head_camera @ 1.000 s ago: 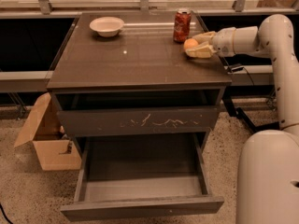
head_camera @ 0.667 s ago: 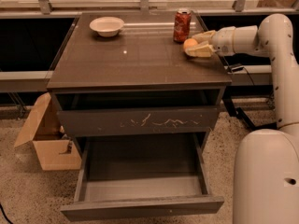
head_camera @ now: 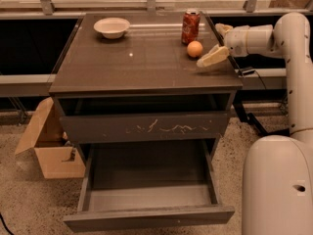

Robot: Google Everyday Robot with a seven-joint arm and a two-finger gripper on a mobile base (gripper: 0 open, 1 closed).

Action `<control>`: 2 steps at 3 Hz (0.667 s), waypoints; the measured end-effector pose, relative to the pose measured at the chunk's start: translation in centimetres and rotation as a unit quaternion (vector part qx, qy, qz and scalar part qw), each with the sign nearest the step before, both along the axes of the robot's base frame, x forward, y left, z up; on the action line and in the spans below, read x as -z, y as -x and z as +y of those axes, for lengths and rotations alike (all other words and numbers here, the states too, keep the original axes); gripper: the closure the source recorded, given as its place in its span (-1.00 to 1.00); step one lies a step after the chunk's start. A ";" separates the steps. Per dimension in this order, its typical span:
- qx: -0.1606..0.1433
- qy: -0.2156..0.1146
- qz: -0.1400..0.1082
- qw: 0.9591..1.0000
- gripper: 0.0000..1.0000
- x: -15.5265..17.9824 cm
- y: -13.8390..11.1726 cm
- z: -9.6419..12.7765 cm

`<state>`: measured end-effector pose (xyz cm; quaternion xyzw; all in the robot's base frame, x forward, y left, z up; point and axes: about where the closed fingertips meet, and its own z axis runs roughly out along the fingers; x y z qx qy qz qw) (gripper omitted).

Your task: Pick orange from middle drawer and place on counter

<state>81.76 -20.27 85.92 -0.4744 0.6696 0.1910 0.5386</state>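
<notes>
The orange [head_camera: 194,48] rests on the counter [head_camera: 146,65] near its back right corner, just in front of a red soda can [head_camera: 190,27]. My gripper [head_camera: 210,45] is open and empty, a short way to the right of the orange and not touching it. One pale finger [head_camera: 213,57] hangs over the counter's right edge. The middle drawer [head_camera: 146,218] is pulled out low at the front, and its grey inside holds nothing.
A white bowl [head_camera: 112,27] sits at the counter's back left. The drawer with pale scratches [head_camera: 146,127] is shut above the open one. An open cardboard box [head_camera: 46,143] stands on the floor to the left. The robot's white base [head_camera: 276,185] is at the lower right.
The gripper was partly open around the orange at the counter's right side. It has opened wider and drawn back to the right, and the orange now lies on the counter.
</notes>
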 end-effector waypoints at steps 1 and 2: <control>0.007 0.001 -0.036 0.999 -1.00 -3.1 0.4 -1.1; 0.005 -0.003 -0.066 0.998 -1.00 -6.3 1.4 -1.7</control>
